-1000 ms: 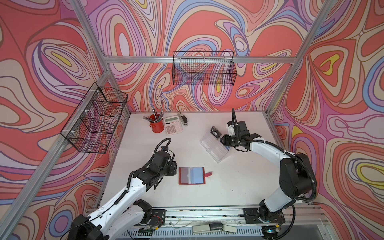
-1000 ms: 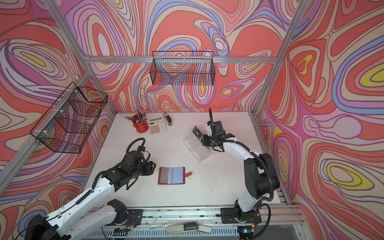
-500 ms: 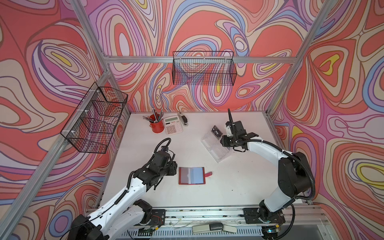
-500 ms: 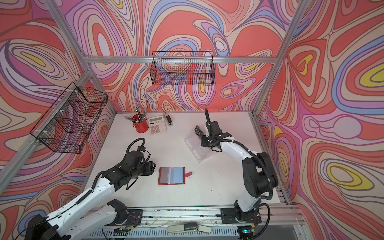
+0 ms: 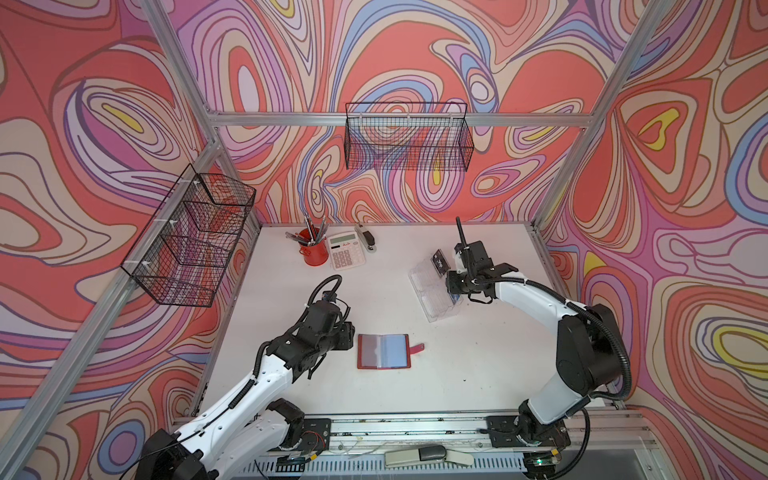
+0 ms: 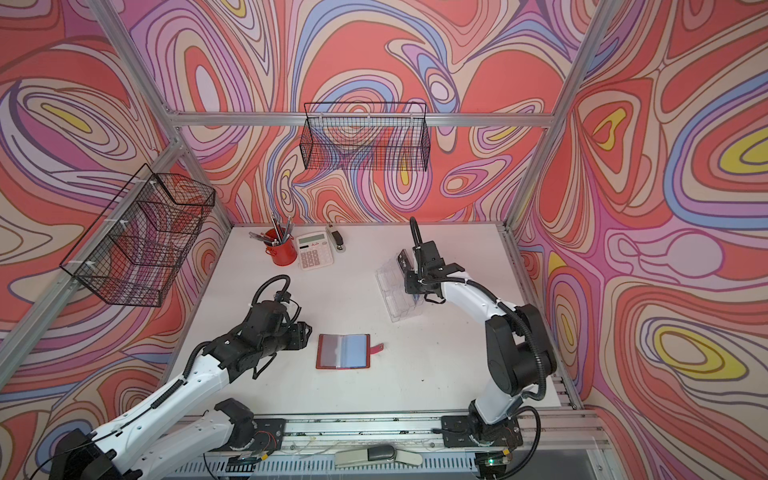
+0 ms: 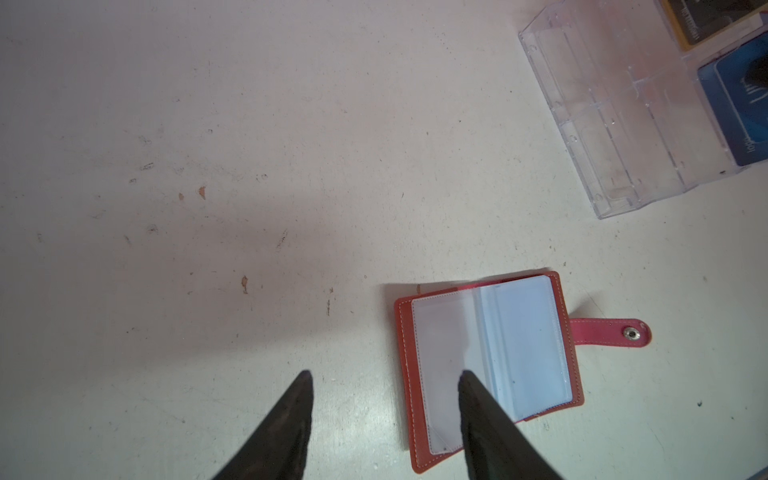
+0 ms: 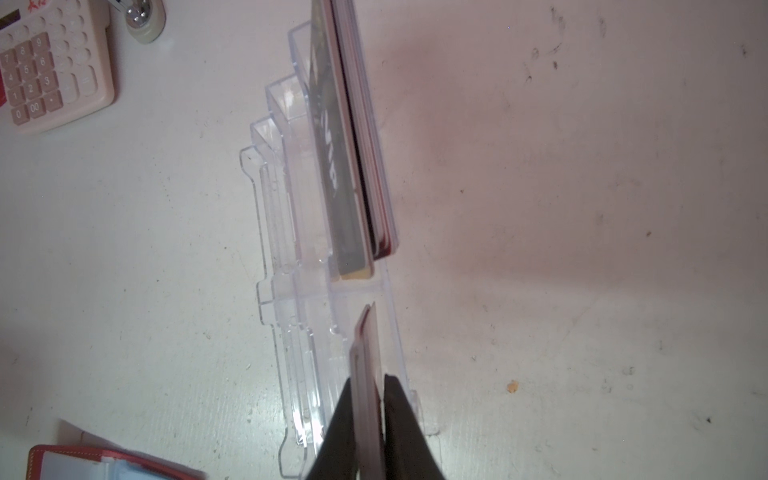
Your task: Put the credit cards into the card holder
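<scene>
Looking through my right wrist camera, I saw the right gripper [image 8: 369, 376] squeezed shut on the blue cards [image 7: 737, 112]. They stood on edge in the near end of the clear stand [image 5: 428, 299]. I could see at least two thin edges between its fingers, but I could not count them for sure.

The card holder [image 5: 384, 351] lay open and flat on the table [image 5: 478, 374]. It was well away from that gripper, over toward the left arm and closer to the front. Its fold ran front to back, and its strap [image 5: 417, 348] pointed toward the right arm.

The left gripper [image 7: 384, 374] was open with nothing in it. It was just beside the card holder, so it was much nearer.

I counted one card holder, one stand and two piles of cards. One was the blue pile, and the other had a black card [image 5: 439, 262] in front at the far end.

I thought the blue cards had to go up first, then across.
</scene>
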